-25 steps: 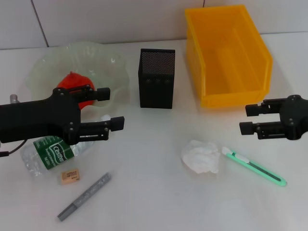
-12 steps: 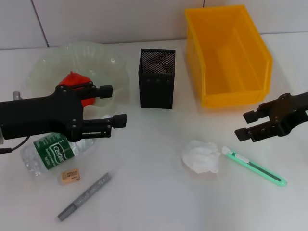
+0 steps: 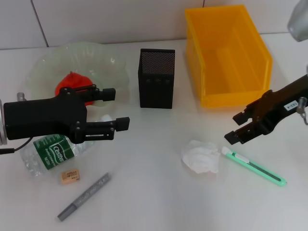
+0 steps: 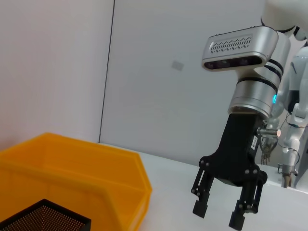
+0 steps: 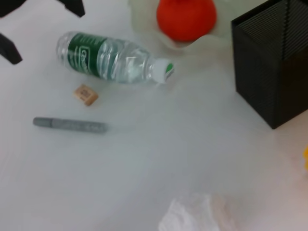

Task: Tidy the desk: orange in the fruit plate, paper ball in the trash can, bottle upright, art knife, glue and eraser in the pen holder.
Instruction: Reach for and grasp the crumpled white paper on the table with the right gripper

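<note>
The orange (image 3: pixel 72 84) lies in the translucent green fruit plate (image 3: pixel 48 60). My left gripper (image 3: pixel 119 108) hovers open just right of the plate, above the bottle (image 3: pixel 48 151), which lies on its side. A tan eraser (image 3: pixel 70 176) and the grey glue stick (image 3: pixel 85 196) lie in front of the bottle. The black mesh pen holder (image 3: pixel 157 78) stands at centre. My right gripper (image 3: pixel 232 128) is open and tilted, just above the tip of the green art knife (image 3: pixel 253 166) and right of the paper ball (image 3: pixel 201 156). The yellow trash can (image 3: pixel 228 53) sits behind it.
The right wrist view shows the bottle (image 5: pixel 108 57), eraser (image 5: pixel 86 94), glue stick (image 5: pixel 70 125), orange (image 5: pixel 186 17), pen holder (image 5: pixel 274 62) and part of the paper ball (image 5: pixel 192 214). The left wrist view shows the right gripper (image 4: pixel 221 215) beyond the trash can (image 4: pixel 72 168).
My right gripper has swung left and tilted downward, closing in on the knife tip and paper ball. The left gripper has drifted slightly right, still open.
</note>
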Robot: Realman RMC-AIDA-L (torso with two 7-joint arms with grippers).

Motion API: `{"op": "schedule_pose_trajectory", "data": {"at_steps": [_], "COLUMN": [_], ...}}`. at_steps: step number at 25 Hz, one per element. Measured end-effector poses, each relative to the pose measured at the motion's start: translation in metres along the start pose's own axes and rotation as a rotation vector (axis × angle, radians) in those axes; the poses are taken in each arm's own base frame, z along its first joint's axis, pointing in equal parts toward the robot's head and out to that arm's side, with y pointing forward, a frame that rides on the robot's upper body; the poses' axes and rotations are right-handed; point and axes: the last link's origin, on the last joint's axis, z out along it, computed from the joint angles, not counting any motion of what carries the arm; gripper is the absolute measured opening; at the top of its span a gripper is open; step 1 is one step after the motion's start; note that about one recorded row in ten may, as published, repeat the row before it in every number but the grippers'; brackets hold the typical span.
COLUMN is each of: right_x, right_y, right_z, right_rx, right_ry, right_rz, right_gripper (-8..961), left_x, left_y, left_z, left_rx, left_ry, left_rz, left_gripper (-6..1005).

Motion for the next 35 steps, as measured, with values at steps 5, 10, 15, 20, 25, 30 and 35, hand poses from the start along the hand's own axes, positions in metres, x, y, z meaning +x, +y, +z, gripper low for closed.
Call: {"op": "schedule_pose_trajectory", "data": {"at_steps": [5, 10, 15, 20, 25, 30, 35], "right_x": [-0.007, -0.013, -0.016, -0.018, -0.02, -0.022, -0.025], "right_y": [0.005, 0.009, 0.007, 0.005, 0.005, 0.005, 0.004], "right_z": [0.01, 0.022, 0.032, 0.037, 0.045, 0.051, 0.055], "right_rx": [-0.005, -0.01, -0.013, -0.013, 0.006, -0.003, 0.003], "right_ry": [0.04, 0.084, 0.119, 0.122, 0.144, 0.156, 0.152], "right_rz": [-0.013, -0.027, -0.026, -0.021, -0.046, -0.047, -0.051], "right_gripper": [673, 673, 673, 674, 674, 674, 674], "left_x": [0.002, 0.002, 0.001, 0.0, -0.001, -0.002, -0.002], "left_y": [0.001, 0.001, 0.002, 0.002, 0.003, 0.003, 0.003], "left_z": [0.002, 0.003, 0.004, 0.003, 0.003, 0.005, 0.005], "left_rx": [-0.013, -0.015, -0.02, -0.019, -0.019, -0.025, -0.025], "left_ry": [-0.002, -0.005, -0.007, -0.007, -0.009, -0.015, -0.016], "left_rz": [0.005, 0.013, 0.014, 0.011, 0.01, 0.013, 0.013], "left_gripper": [815, 815, 815, 815, 815, 815, 815]}}
